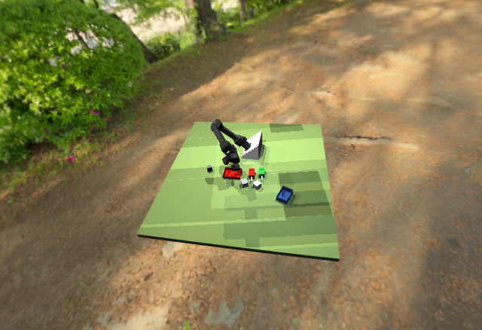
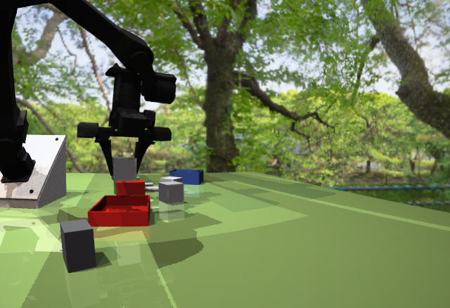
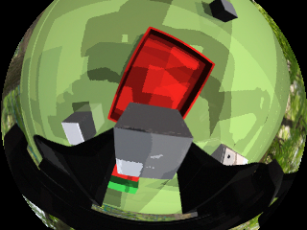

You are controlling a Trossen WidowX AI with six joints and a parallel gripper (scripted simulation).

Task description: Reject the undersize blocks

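Note:
My gripper [image 1: 235, 168] [image 2: 124, 169] [image 3: 150, 132] is shut on a grey steel block [image 2: 124, 167] [image 3: 151, 150], held in the air near the red reject tray [image 1: 232, 178] [image 2: 119, 219] [image 3: 160, 72]. No block shows inside the tray; the held block hides part of it in the wrist view. A dark block [image 1: 209, 168] [image 2: 78, 247] [image 3: 224, 11] stands apart beyond the tray. Two pale blocks [image 1: 244, 183] [image 1: 257, 184] stand near the gauges. The green GO gauge [image 1: 261, 171] [image 3: 123, 186] lies beside a red-handled gauge [image 1: 251, 171] [image 2: 130, 188]. Bore sizes cannot be told.
A blue tray [image 1: 284, 194] [image 2: 192, 176] stands beyond the pale blocks. A grey wedge-shaped stand [image 1: 254, 151] [image 2: 51, 177] is at the arm's base. The gauges' pale pins point toward the pale blocks.

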